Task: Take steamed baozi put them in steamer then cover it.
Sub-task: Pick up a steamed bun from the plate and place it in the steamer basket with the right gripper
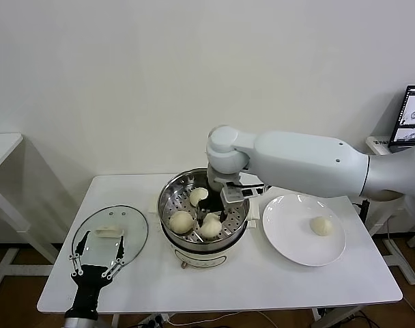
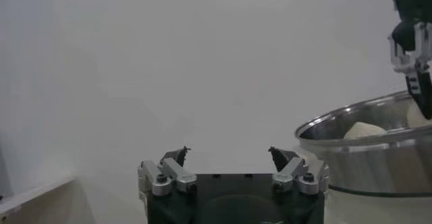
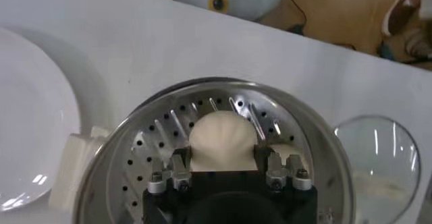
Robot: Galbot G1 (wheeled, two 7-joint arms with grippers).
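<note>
The steamer (image 1: 168, 196) stands mid-table on its cream base. It holds three baozi: one at the back (image 1: 198, 196), one front left (image 1: 181, 221) and one front right (image 1: 210, 227). A fourth baozi (image 1: 321, 225) lies on the white plate (image 1: 282, 236). My right gripper (image 1: 218, 213) reaches down into the steamer. In the right wrist view its fingers (image 3: 180, 163) press both sides of a baozi (image 3: 223, 137) resting on the perforated tray (image 3: 148, 164). My left gripper (image 1: 98, 263) is open and empty, well above the table at the front left by the glass lid (image 1: 129, 229).
The glass lid with its cream handle (image 1: 108, 232) lies flat left of the steamer. The left wrist view shows the steamer's rim (image 2: 364, 152) and the open left gripper (image 2: 229, 154). A laptop (image 1: 413, 116) stands on a side table at far right.
</note>
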